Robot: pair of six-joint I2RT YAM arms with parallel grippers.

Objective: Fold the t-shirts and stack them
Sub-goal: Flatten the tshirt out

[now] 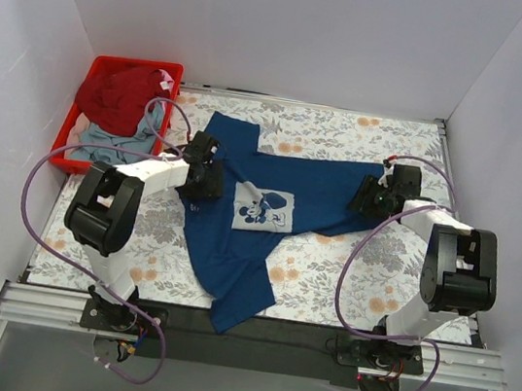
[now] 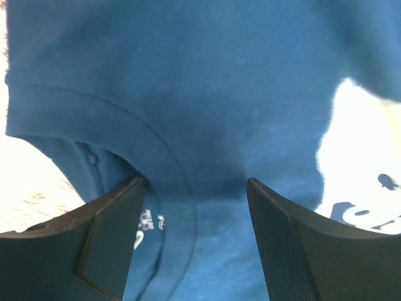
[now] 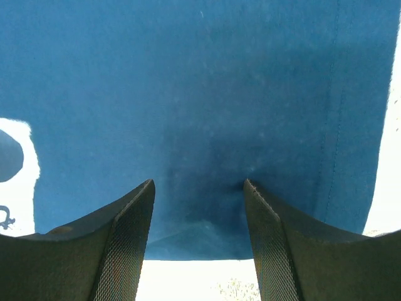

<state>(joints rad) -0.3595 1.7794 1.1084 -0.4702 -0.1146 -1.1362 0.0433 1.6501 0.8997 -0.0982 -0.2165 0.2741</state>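
Black fingers (image 2: 106, 244) of the left gripper (image 2: 195, 182) fill the bottom of its wrist view, standing well apart and open with nothing pinched between them; below them lies the navy t-shirt (image 2: 207, 81), its curved collar (image 2: 156, 157) passing just beside the left finger; from above, this left gripper (image 1: 209, 163) sits over the shirt's left side, towards the far left part of the worktop (image 1: 368, 271); the right gripper (image 3: 198, 183) is likewise open, its two fingers spread over plain blue cloth close to an edge of the garment, and from above the right gripper (image 1: 369, 194) is over the shirt's right end; the navy t-shirt (image 1: 321, 190) lies spread and rumpled across the middle of the flower-patterned worktop, one end reaching the near edge, with its pale square print (image 1: 266, 209) facing up between the two grippers; a red crate (image 1: 69, 132) stands at the far left corner, holding the dark red t-shirt (image 1: 123, 96) bunched on top of the pale grey-blue t-shirt (image 1: 112, 142).
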